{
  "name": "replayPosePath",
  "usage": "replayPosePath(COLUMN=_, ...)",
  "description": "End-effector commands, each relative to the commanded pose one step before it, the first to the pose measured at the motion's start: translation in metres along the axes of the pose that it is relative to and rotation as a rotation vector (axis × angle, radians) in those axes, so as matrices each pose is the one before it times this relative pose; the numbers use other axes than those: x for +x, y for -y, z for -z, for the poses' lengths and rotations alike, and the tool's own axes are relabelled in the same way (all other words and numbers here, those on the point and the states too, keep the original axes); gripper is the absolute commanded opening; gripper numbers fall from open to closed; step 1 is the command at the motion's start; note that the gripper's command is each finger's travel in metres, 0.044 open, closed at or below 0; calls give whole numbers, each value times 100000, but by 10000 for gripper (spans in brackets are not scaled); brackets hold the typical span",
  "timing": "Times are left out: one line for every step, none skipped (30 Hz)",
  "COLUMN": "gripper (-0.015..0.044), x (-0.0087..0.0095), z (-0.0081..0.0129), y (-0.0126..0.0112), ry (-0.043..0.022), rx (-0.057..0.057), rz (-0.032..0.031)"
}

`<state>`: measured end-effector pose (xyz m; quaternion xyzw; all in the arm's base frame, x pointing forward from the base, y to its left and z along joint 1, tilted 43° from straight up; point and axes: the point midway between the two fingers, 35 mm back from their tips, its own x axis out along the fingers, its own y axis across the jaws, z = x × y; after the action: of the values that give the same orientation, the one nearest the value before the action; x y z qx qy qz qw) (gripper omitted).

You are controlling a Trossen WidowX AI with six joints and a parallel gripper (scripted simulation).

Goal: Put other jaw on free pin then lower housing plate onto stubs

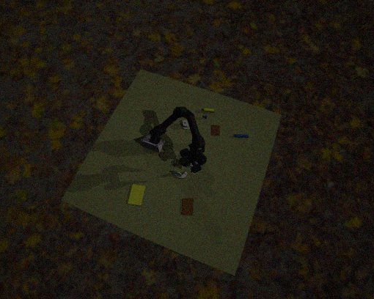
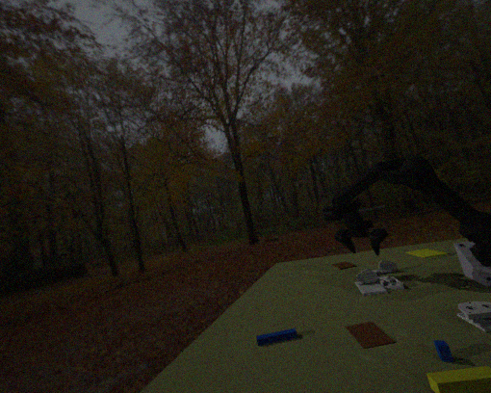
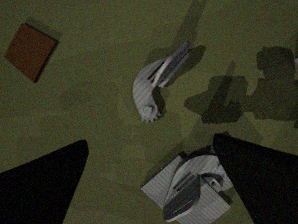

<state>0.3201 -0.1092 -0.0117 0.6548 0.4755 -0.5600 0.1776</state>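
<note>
My gripper (image 1: 190, 165) (image 2: 365, 252) (image 3: 150, 144) is open and empty, pointing down above the mat. The loose grey jaw (image 1: 180, 175) (image 2: 387, 266) (image 3: 145, 92) lies apart from the base, its toothed end toward the base in the wrist view. The pale base (image 2: 371, 290) (image 3: 160, 185) carries the other jaw (image 2: 367, 275) (image 3: 184, 200); its pins are hard to make out, and the arm hides most of the base in the top view. A pale piece with holes (image 1: 185, 124) (image 2: 481, 307), which looks like the housing plate, rests tilted near the arm's foot.
Brown tiles (image 1: 215, 130) (image 1: 187, 207) (image 2: 371, 334) (image 3: 31, 52), a yellow tile (image 1: 136, 195) (image 2: 426, 252), a blue bar (image 1: 241, 135) (image 2: 276, 337), a small blue piece (image 1: 204, 116) (image 2: 444, 351) and a yellow block (image 1: 208, 110) (image 2: 467, 381) lie around. Light is dim.
</note>
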Motion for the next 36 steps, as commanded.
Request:
replayPosePath(gripper=440, x=372, z=-1346, y=-74, ry=-3931, rx=11900, rz=2997)
replayPosePath(gripper=440, x=61, z=-367, y=-48, ry=-930, rx=2954, rz=682)
replayPosePath(gripper=440, x=58, z=-364, y=-55, ry=-933, rx=2953, rz=690)
replayPosePath(gripper=440, x=54, z=-362, y=-62, ry=-936, rx=2952, rz=699)
replayPosePath(gripper=440, x=50, z=-359, y=-69, ry=-939, rx=2951, rz=708)
replayPosePath(gripper=440, x=47, z=-356, y=-75, ry=-942, rx=2950, rz=717)
replayPosePath(gripper=440, x=44, z=-353, y=-82, ry=-945, rx=2949, rz=726)
replayPosePath(gripper=440, x=40, z=-349, y=-89, ry=-947, rx=2947, rz=736)
replayPosePath(gripper=440, x=37, z=-346, y=-95, ry=-950, rx=2945, rz=746)
replayPosePath(gripper=440, x=33, z=-342, y=-102, ry=-952, rx=2943, rz=756)
replayPosePath(gripper=440, x=30, z=-338, y=-108, ry=-954, rx=2941, rz=767)
replayPosePath(gripper=440, x=26, z=-334, y=-114, ry=-955, rx=2939, rz=777)
replayPosePath(gripper=440, x=23, z=-330, y=-120, ry=-957, rx=2937, rz=789)
replayPosePath(gripper=440, x=19, z=-326, y=-126, ry=-958, rx=2935, rz=800)
replayPosePath(gripper=440, x=16, z=-322, y=-132, ry=-959, rx=2932, rz=812)
replayPosePath(gripper=440, x=13, z=-317, y=-138, ry=-960, rx=2929, rz=824)
replayPosePath(gripper=440, x=9, z=-312, y=-143, ry=-961, rx=2927, rz=836)
replayPosePath(gripper=440, x=6, z=-308, y=-149, ry=-961, rx=2924, rz=849)
replayPosePath(gripper=440, x=2, z=-303, y=-154, ry=-961, rx=2921, rz=862)
replayPosePath(gripper=440, x=-1, z=-298, y=-159, ry=-961, rx=2917, rz=875)
replayPosePath(gripper=440, x=-4, z=-243, y=-137, ry=-798, rx=2420, rz=737)
replayPosePath(gripper=440, x=-4, z=-144, y=-84, ry=-478, rx=1451, rz=447)
replayPosePath(gripper=440, x=-1, z=-48, y=-29, ry=-159, rx=483, rz=150)
replayPosePath(gripper=440, x=0, z=0, y=0, ry=0, rx=0, rz=0)
replayPosePath(gripper=440, x=0, z=0, y=0, ry=0, rx=0, rz=0)
replayPosePath(gripper=440, x=0, z=0, y=0, ry=0, rx=0, rz=0)
replayPosePath(gripper=440, x=0, z=0, y=0, ry=0, rx=0, rz=0)
replayPosePath(gripper=440, x=222, z=1, y=2, ry=-5, rx=-4, rz=7)
replayPosePath(gripper=440, x=665, z=-5, y=14, ry=-16, rx=-11, rz=25)
replayPosePath(gripper=440, x=1101, z=-31, y=52, ry=-25, rx=-20, rz=56)
replayPosePath(gripper=440, x=1091, z=-61, y=86, ry=-24, rx=-21, rz=75)
replayPosePath(gripper=440, x=648, z=-51, y=68, ry=-14, rx=-13, rz=54)
replayPosePath(gripper=440, x=215, z=-19, y=25, ry=-4, rx=-5, rz=20)
replayPosePath(gripper=440, x=0, z=0, y=0, ry=0, rx=0, rz=0)
replayPosePath(gripper=440, x=0, z=0, y=0, ry=0, rx=0, rz=0)
replayPosePath(gripper=440, x=0, z=0, y=0, ry=0, rx=0, rz=0)
